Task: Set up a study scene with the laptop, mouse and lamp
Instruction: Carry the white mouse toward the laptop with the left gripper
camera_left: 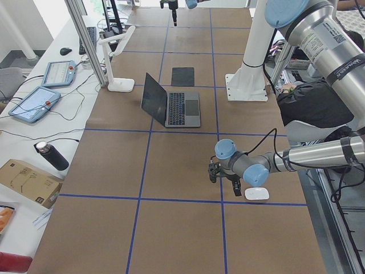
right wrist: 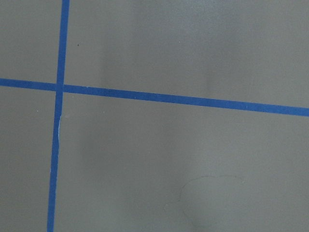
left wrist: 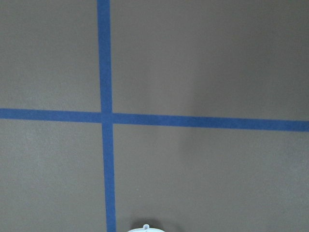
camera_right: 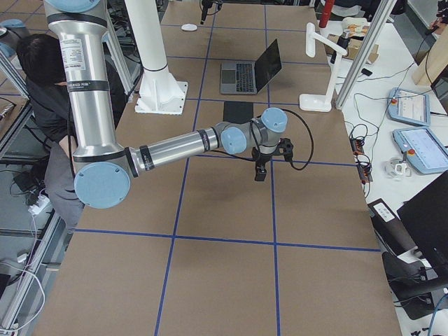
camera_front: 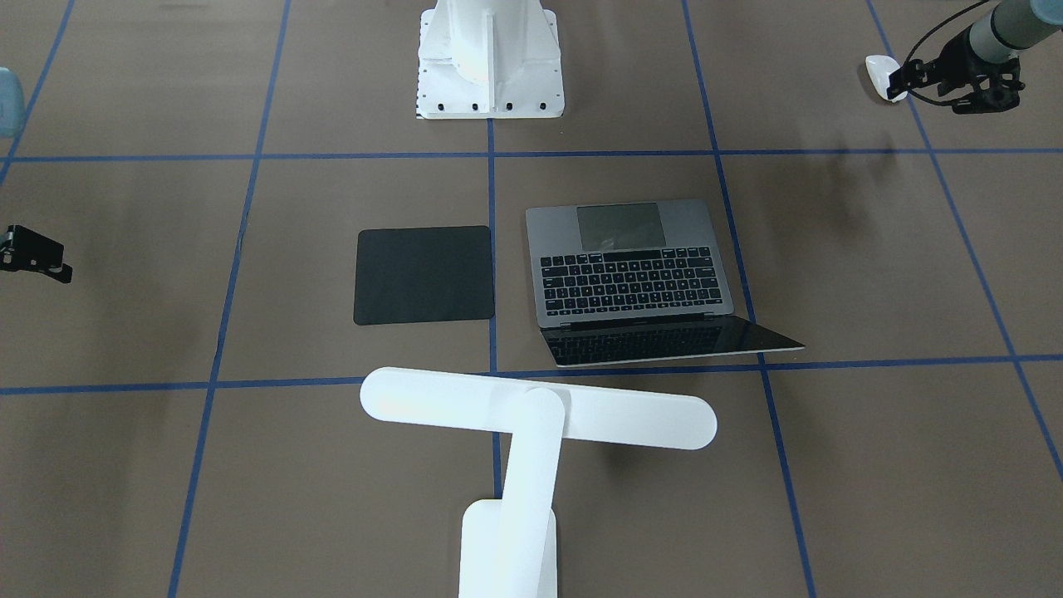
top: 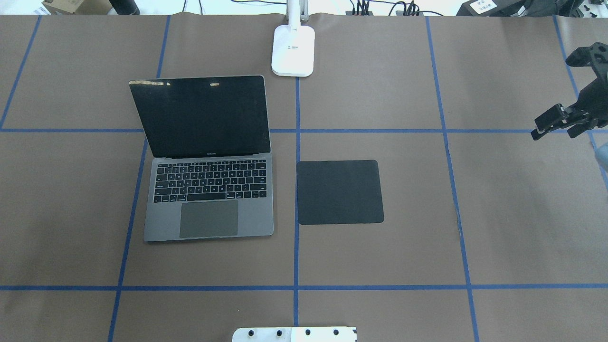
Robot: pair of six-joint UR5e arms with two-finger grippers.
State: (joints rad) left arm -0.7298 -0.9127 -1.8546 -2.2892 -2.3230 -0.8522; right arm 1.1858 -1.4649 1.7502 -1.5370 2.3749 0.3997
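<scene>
The brown table [top: 513, 213], gridded with blue tape [top: 380, 287], carries everything. The left arm [camera_left: 319, 157] reaches out low over the table's left end. It is the near arm in the left side view. The right arm [camera_right: 175, 147] stretches out over the other end, near in the right side view.

The white bolted pedestal [camera_front: 490, 75] stands at 6 o'clock of the overhead view, at the table's near edge. The lamp [camera_front: 531, 415] stands opposite at 12 o'clock. Its base is by the far edge, and its long bar head hangs above the table just beyond the laptop's lid.

The laptop [top: 209, 209] sits open at about 9 o'clock of the overhead view's centre. Its screen is dark and tilted back, and its keyboard is toward the robot. A flat black mat [top: 339, 191] lies just beside it at its 3 o'clock, not touching, with a tape line between them.

The right claw [top: 540, 131] hangs between 2 and 3 o'clock of the mat, well apart, over bare table. Its fingers stand wide open.

In the front-facing view the left claw [camera_front: 901, 83] is at 2 o'clock of the laptop, well apart. Its fingers stand wide open too.

The mouse [camera_front: 882, 76] rests on the table near that claw, at its 9 o'clock in the front-facing view. I cannot tell whether they touch.
</scene>
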